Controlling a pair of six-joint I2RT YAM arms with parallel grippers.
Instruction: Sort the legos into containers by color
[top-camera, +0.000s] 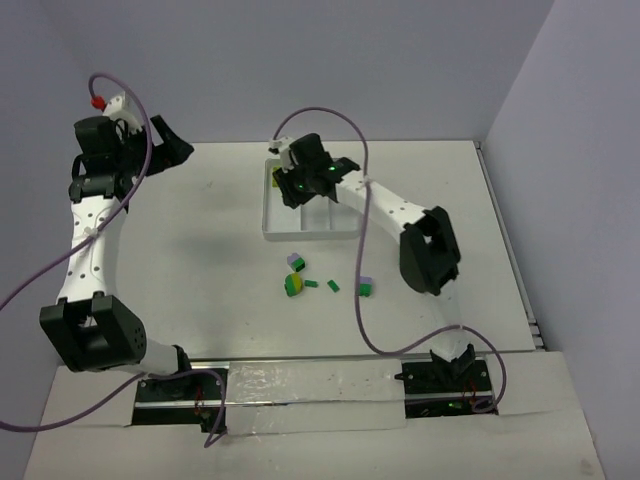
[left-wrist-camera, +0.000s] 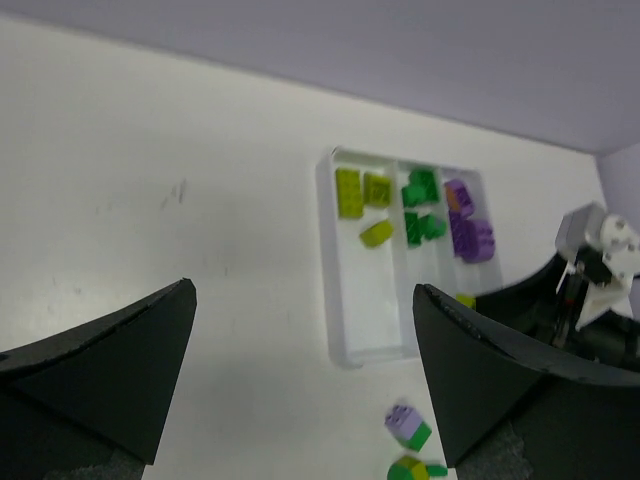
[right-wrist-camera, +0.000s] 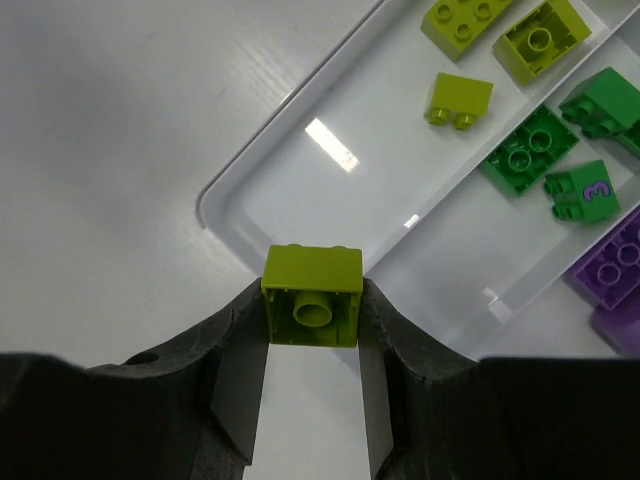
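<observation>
Right hand clamping yellow-green lego (hollow side up), above tray rim

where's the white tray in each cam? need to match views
Top external: white tray upper centre, partly under the right gripper.
Left wrist: centre right of frame.
Right wrist: upper right, corner nearest the held lego.
Shared landmark: yellow-green legos in one end compartment; barely visible from top.

counter: white, matte, faint dark scuff left of centre | back wall: plain pale lavender | side wall: same tone, at right | foil strip: shiny, along the counter's near edge
</observation>
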